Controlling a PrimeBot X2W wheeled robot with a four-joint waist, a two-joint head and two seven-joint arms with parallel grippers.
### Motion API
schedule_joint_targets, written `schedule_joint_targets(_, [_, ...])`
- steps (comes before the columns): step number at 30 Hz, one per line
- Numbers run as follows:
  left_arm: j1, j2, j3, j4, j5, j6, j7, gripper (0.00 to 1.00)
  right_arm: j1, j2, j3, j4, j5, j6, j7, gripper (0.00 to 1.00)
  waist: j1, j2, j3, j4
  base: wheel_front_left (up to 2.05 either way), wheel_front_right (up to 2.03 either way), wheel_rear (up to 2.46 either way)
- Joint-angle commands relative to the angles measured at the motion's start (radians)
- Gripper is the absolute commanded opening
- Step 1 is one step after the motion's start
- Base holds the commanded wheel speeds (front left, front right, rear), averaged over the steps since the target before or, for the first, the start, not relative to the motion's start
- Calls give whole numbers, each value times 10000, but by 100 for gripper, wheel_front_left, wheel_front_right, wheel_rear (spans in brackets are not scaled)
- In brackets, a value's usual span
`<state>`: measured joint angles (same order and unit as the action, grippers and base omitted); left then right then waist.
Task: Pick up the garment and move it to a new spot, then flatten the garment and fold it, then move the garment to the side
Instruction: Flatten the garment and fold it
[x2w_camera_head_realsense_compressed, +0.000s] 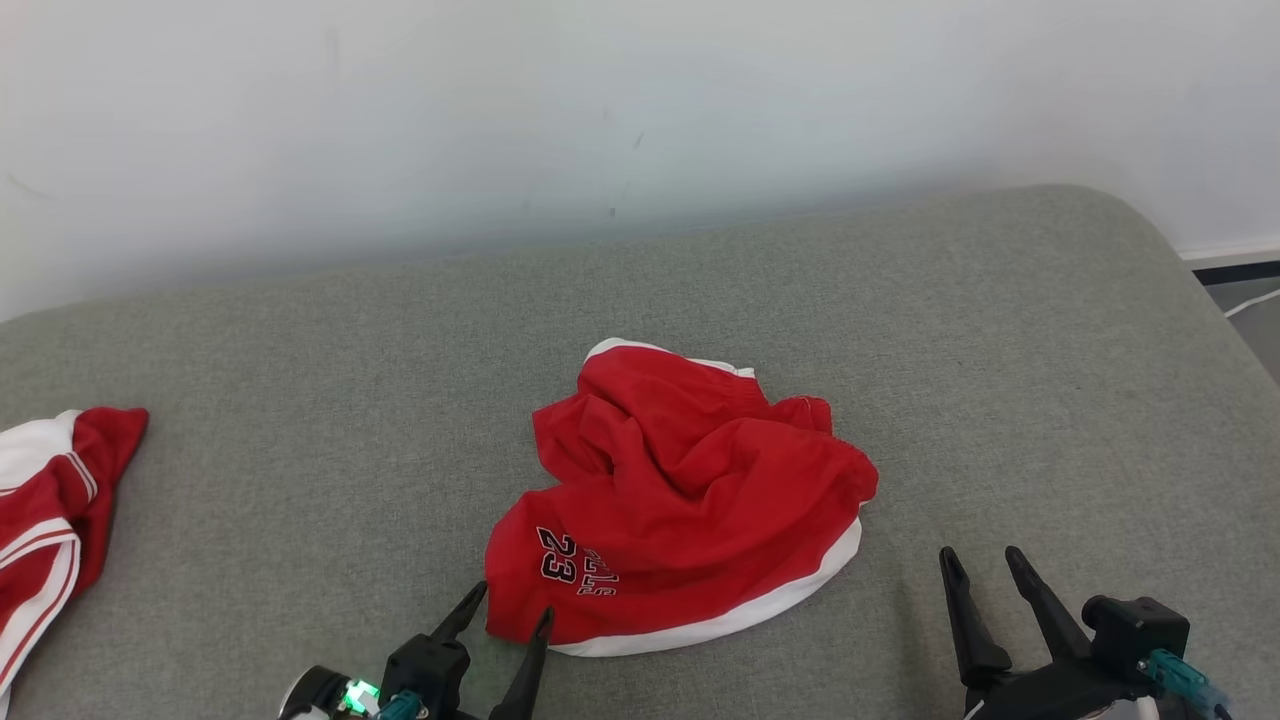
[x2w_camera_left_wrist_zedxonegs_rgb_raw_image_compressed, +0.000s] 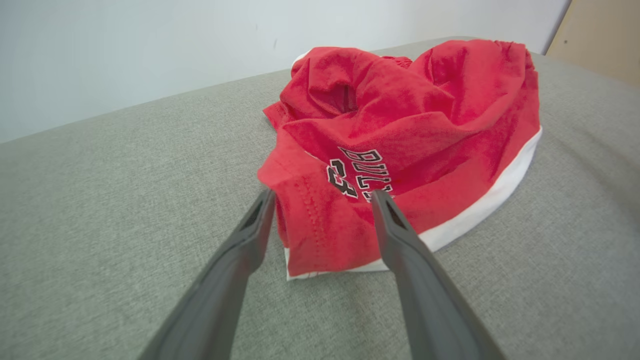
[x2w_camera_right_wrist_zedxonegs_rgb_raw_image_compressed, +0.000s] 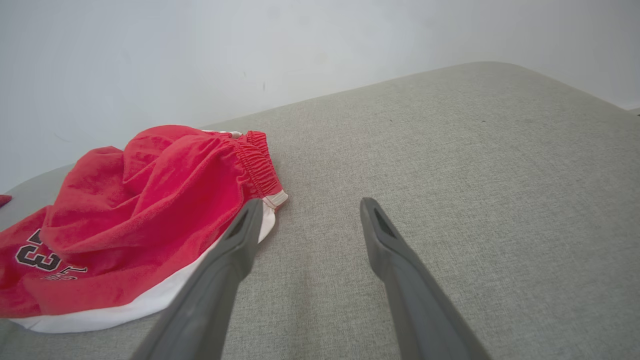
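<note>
Crumpled red garment (x2w_camera_head_realsense_compressed: 680, 500), white-hemmed, heaps on coarse grey upholstery (x2w_camera_head_realsense_compressed: 300, 400) just ahead of the left gripper (x2w_camera_head_realsense_compressed: 514, 598), jaws parted; right gripper (x2w_camera_head_realsense_compressed: 978, 552), likewise spread, points alongside.

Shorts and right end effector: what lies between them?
Bare grey surface lies between the shorts and the right end effector, shown in the head view.

Bright, even, diffuse light, no glare. Soft grey shadow low on wall (x2w_camera_head_realsense_compressed: 500, 120). Wrist views wide-angle, edges bowed; near fingers (x2w_camera_left_wrist_zedxonegs_rgb_raw_image_compressed: 225, 280) slightly blurred. Head view sharp.
</note>
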<state>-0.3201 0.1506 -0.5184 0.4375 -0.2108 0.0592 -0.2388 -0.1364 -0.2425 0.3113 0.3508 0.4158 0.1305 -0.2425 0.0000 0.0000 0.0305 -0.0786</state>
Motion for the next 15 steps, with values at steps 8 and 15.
schedule_joint_targets(8, [278,75,13,-121,-349,-30,265,0,-49,-71,50,-42,43,4,-12,100,0,0,103,-16,0,0,0])
schedule_joint_targets(15, [92,120,-35,-160,-349,-54,212,0,-43,-84,4,-32,57,4,-15,100,0,0,99,-56,0,0,0])
